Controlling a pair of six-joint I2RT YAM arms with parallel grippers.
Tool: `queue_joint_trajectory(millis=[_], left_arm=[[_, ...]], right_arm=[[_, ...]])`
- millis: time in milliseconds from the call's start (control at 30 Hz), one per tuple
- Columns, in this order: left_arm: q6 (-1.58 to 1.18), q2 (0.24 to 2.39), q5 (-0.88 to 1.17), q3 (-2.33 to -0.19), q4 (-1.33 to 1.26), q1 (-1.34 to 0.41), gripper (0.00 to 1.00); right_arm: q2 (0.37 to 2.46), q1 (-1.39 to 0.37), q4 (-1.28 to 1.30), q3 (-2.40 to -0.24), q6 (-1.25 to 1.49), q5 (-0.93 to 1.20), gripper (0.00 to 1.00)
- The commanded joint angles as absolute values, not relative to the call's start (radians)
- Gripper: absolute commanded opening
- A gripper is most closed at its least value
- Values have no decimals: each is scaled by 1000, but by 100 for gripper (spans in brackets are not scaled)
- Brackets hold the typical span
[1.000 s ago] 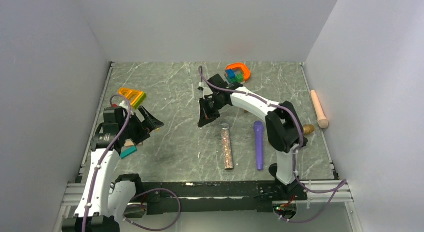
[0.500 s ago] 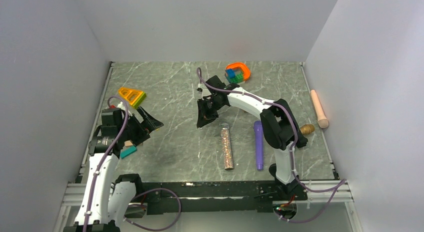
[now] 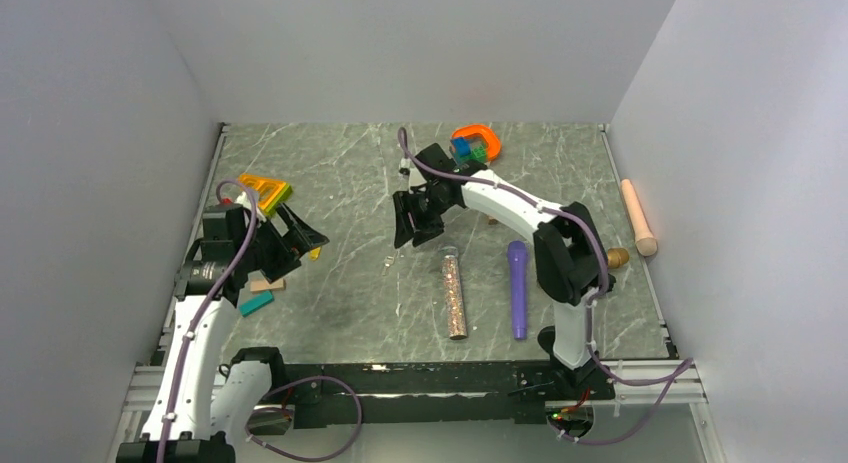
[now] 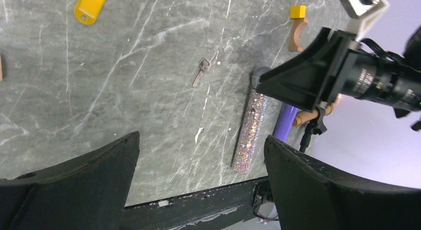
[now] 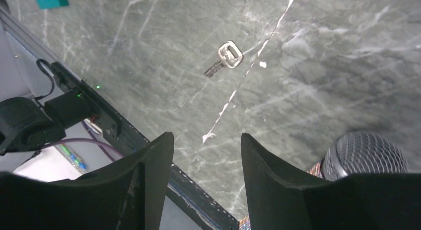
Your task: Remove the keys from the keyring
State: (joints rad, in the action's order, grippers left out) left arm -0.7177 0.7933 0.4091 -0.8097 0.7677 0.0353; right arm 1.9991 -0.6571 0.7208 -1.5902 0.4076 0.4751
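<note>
A small metal key (image 5: pixel 226 57) lies flat on the marble table, alone, with no ring on it that I can make out. It also shows in the left wrist view as the key (image 4: pixel 201 71) and from above as a speck (image 3: pixel 390 263). My right gripper (image 5: pixel 207 136) hovers above and near it, open, with nothing between its fingers; from above the right gripper (image 3: pixel 412 228) sits mid-table. A flat yellow tag (image 4: pixel 89 6) with a hole lies apart, to the left. My left gripper (image 4: pixel 202 137) is wide open and empty, over the tag (image 3: pixel 314 253).
A glitter tube (image 3: pixel 455 293) and a purple cylinder (image 3: pixel 517 288) lie right of the key. An orange-yellow triangular frame (image 3: pixel 265 191) lies at the far left, an orange arch with coloured blocks (image 3: pixel 475 143) at the back, a wooden peg (image 3: pixel 638 216) by the right wall, and a teal block (image 3: pixel 256 303) near left.
My right gripper has opened from shut and the key now lies free on the table below it. My left arm has shifted slightly forward, still open.
</note>
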Motion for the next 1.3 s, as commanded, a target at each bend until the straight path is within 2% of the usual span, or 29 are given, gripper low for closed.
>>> queue_joint_trajectory(millis=[0, 167, 333, 400, 467, 567, 967, 1267], left_arm=[[-700, 804, 391, -867, 758, 25, 99], [-694, 821, 398, -882, 739, 19, 98], [-669, 845, 407, -910, 718, 15, 99], [-658, 859, 414, -922, 707, 12, 100], [-654, 867, 420, -929, 691, 10, 99], [-657, 878, 437, -946, 660, 9, 99], [-557, 926, 373, -1117, 602, 6, 100], [-595, 828, 247, -1048, 427, 6, 99]], right_arm=[[1825, -658, 772, -1627, 370, 412, 57], [1716, -658, 799, -1594, 364, 364, 64], [1617, -658, 825, -1559, 365, 306, 81], [1579, -658, 838, -1550, 364, 284, 84], [1543, -658, 851, -1540, 363, 265, 93], [1486, -658, 851, -1507, 366, 242, 99], [1238, -658, 805, -1366, 392, 202, 100], [1053, -658, 657, -1233, 472, 113, 100]])
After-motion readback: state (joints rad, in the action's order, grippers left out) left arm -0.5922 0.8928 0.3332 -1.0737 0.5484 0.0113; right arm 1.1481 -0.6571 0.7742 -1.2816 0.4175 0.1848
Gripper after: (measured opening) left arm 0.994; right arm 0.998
